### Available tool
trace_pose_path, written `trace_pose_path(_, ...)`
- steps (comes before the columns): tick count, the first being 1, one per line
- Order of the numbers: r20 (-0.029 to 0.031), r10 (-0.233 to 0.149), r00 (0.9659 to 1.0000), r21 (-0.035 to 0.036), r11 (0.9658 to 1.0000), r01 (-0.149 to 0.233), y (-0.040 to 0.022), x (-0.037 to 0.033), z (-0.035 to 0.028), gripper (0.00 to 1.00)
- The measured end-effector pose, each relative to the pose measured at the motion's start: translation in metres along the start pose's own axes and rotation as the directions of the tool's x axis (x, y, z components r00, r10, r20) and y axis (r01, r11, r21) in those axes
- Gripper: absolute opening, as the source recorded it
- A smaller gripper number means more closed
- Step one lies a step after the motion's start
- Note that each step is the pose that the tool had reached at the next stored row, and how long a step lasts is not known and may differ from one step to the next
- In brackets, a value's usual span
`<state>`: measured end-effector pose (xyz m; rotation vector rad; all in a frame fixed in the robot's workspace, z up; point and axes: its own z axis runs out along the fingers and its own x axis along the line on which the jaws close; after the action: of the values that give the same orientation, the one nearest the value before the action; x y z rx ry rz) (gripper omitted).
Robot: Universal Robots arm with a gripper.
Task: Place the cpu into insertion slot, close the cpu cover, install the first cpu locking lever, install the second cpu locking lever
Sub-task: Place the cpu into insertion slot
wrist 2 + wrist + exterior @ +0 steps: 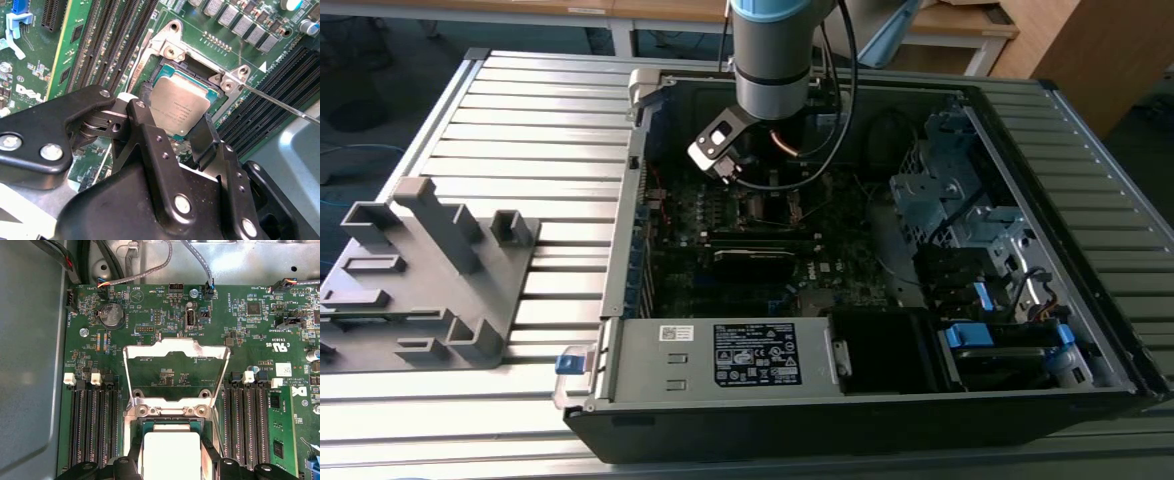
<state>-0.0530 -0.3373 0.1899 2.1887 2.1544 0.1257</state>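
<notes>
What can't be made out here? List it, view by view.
Second wrist view: the gripper covers the near edge of the cpu; whether it sits flat in the socket is unclear.
First wrist view: the picture's edge cuts off the cpu beside the raised cpu cover.
Exterior view: the arm hides the socket.

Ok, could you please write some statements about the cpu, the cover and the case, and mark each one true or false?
1. The cover stands open, raised off the socket. True.
2. The cpu lies on the table outside the case. False: it is held between the fingers at the socket.
3. The fingers stand on two opposite sides of the cpu. True.
4. The case is closed. False: it is open and the board shows.
5. A grey fixture stands on the table, at the exterior view's left of the case. True.
</notes>
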Motion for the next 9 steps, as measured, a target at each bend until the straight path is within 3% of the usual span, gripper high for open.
trace_pose_path(8,-0.0014,0.000,1.0000,-0.0008,1.0000,0.000,0.0001,0.0002,0.0006,0.55)
trace_pose_path(9,-0.0009,0.000,1.0000,-0.0006,1.0000,0.000,0.0000,0.0001,0.0004,0.61)
